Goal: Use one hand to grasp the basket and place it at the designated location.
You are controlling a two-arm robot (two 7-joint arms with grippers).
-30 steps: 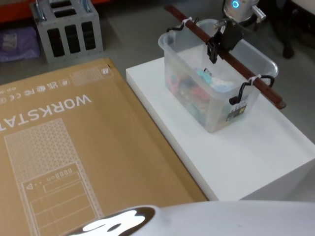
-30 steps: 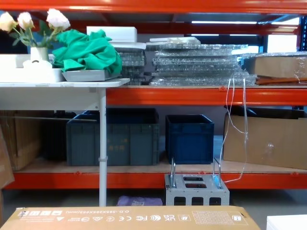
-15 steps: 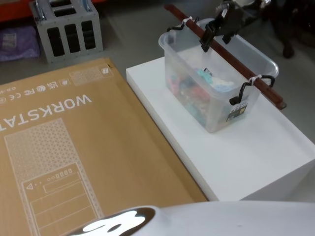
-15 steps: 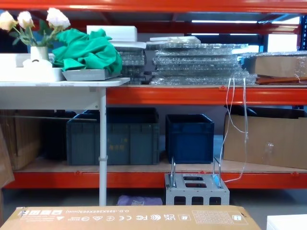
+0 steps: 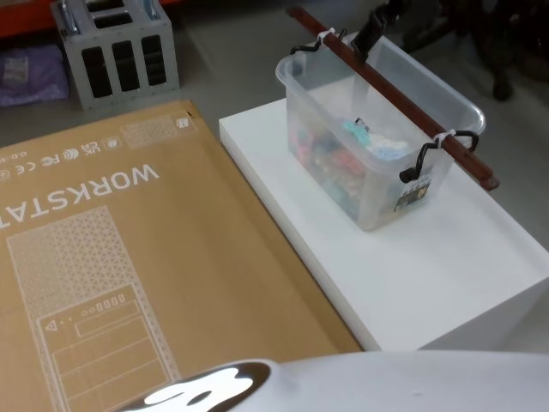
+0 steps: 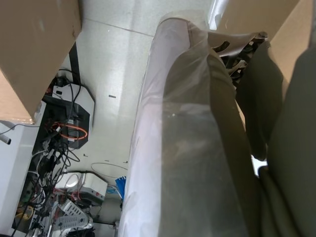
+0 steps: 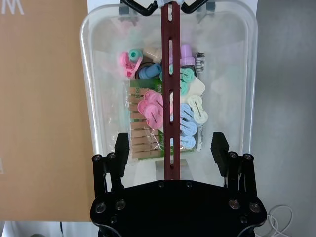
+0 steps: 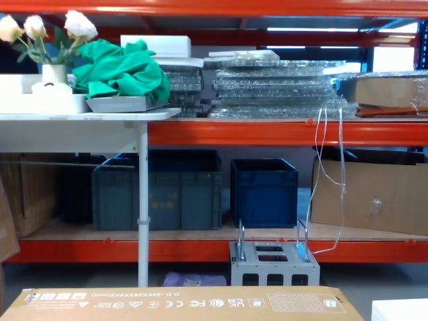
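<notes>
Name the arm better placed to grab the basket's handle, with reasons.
Right. The right gripper is open above the basket, its jaws set either side of the handle. The left arm hangs low over the floor beside cardboard, away from the basket.

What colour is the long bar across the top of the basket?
Dark maroon-brown bar, clearest in the right wrist view.

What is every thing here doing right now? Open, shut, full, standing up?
basket: upright on the white platform, no lid, holding colourful clothes pegs
handle bar: lying across the basket's rim, not gripped
right pincer: open, fingers either side of the bar, not touching it
cardboard box: lying flat, closed
grey metal box: standing upright on the floor
</notes>
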